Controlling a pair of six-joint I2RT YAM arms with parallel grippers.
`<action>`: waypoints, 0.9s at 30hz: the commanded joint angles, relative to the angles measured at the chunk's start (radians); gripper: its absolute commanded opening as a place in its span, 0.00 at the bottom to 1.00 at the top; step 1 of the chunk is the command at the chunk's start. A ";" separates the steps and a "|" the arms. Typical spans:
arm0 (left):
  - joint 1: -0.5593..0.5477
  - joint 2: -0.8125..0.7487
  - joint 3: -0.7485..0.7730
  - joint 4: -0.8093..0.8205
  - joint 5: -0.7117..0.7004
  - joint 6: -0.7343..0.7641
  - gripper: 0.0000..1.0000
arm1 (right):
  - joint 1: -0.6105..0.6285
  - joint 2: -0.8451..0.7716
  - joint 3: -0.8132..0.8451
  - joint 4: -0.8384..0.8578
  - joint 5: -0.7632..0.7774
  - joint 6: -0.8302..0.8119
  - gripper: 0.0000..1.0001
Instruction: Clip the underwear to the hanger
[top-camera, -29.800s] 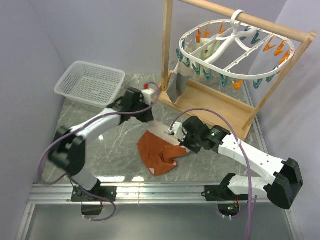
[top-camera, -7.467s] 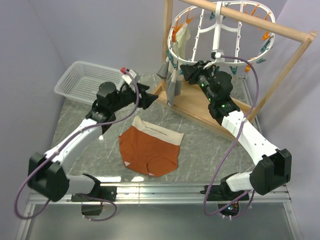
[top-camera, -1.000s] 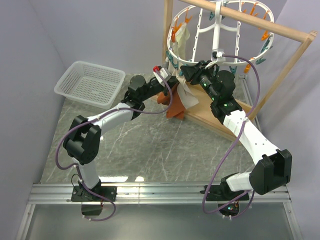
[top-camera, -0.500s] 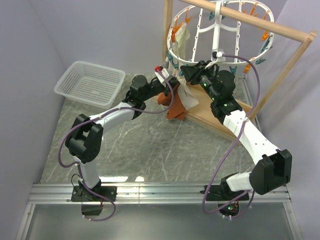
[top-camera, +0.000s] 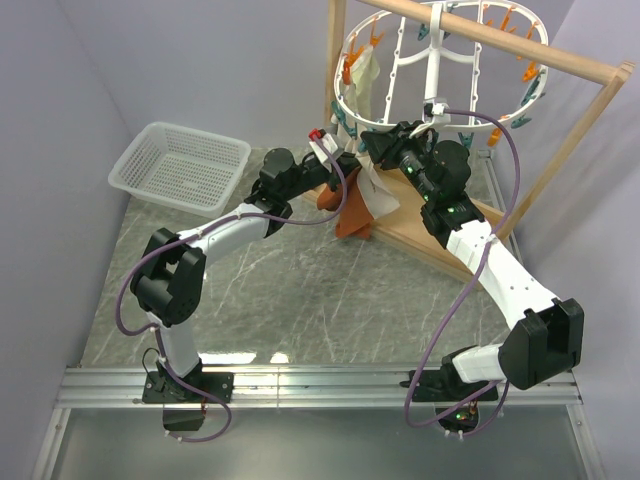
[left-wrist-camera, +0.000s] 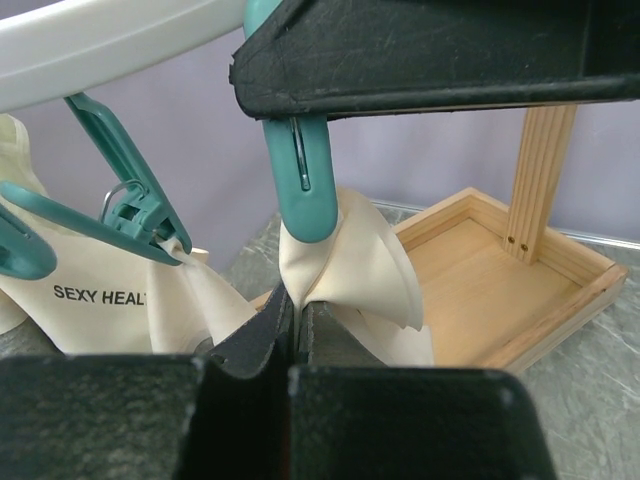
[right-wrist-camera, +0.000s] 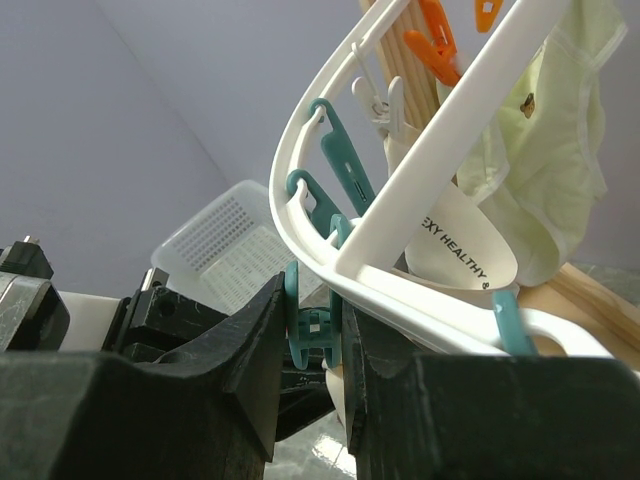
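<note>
The white oval hanger (top-camera: 400, 60) hangs tilted from the wooden rod, ringed by orange and teal clothespins. The rust-orange underwear (top-camera: 350, 215) hangs below its near rim, cream waistband (left-wrist-camera: 370, 270) up. My left gripper (top-camera: 335, 172) is shut on a fold of the waistband (left-wrist-camera: 295, 315), just under a teal clothespin (left-wrist-camera: 305, 180). My right gripper (top-camera: 375, 145) is shut on that same pin (right-wrist-camera: 318, 325), squeezing its handles. Another teal pin (left-wrist-camera: 130, 205) to the left bites the printed part of the waistband (left-wrist-camera: 110, 295). The hanger rim also shows in the right wrist view (right-wrist-camera: 420, 180).
The wooden frame (top-camera: 333, 60) with its rod and tray base (top-camera: 440, 225) stands at the back right. A pale cream cloth (top-camera: 365, 70) hangs from the hanger's far side. A white mesh basket (top-camera: 180, 165) sits at the back left.
In the last second my left gripper has held still near the hanger rim with the waistband. The right arm has held still on the pin.
</note>
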 joint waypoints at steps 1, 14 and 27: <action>0.001 -0.015 0.039 0.056 0.030 -0.020 0.00 | -0.005 0.001 0.030 0.058 -0.059 0.006 0.00; 0.001 -0.021 0.047 0.063 0.052 -0.032 0.00 | -0.002 -0.002 0.025 0.059 -0.063 -0.006 0.00; 0.001 -0.038 0.047 0.076 0.052 -0.075 0.00 | -0.002 0.001 0.026 0.061 -0.071 -0.008 0.00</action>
